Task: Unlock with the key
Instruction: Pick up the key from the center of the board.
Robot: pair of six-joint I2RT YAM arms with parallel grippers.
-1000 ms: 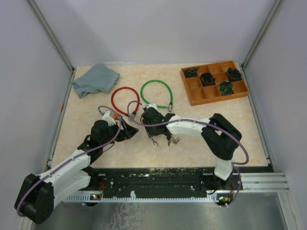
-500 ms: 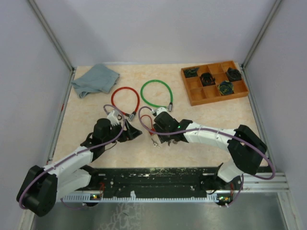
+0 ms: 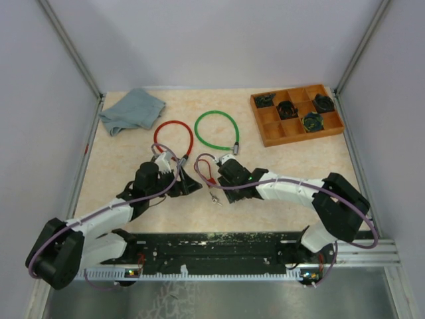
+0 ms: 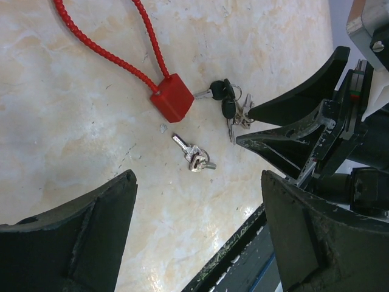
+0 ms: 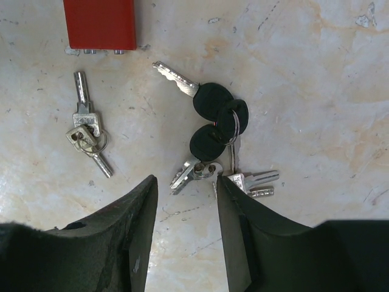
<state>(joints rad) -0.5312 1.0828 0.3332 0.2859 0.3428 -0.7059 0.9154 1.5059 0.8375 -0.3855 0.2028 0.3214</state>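
The red rectangular lock block [image 5: 99, 24] is cut off by the top edge of the right wrist view, so its cable doesn't show there. The ribbed red cable [image 4: 94, 44] runs out of the top of the left wrist view. From overhead, the small silver key pair [image 3: 214, 197] is too tiny to tell apart. I can't identify the dark things [image 3: 313, 121] in the wooden compartment tray [image 3: 302, 136].

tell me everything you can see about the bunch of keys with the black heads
The key bunch lies flat on the marbled table: three black plastic-looking heads and some plain silver keys on one thin metal ring. One blade points toward the red lock but is not in it. The right gripper hovers at its silver end, jaws apart.
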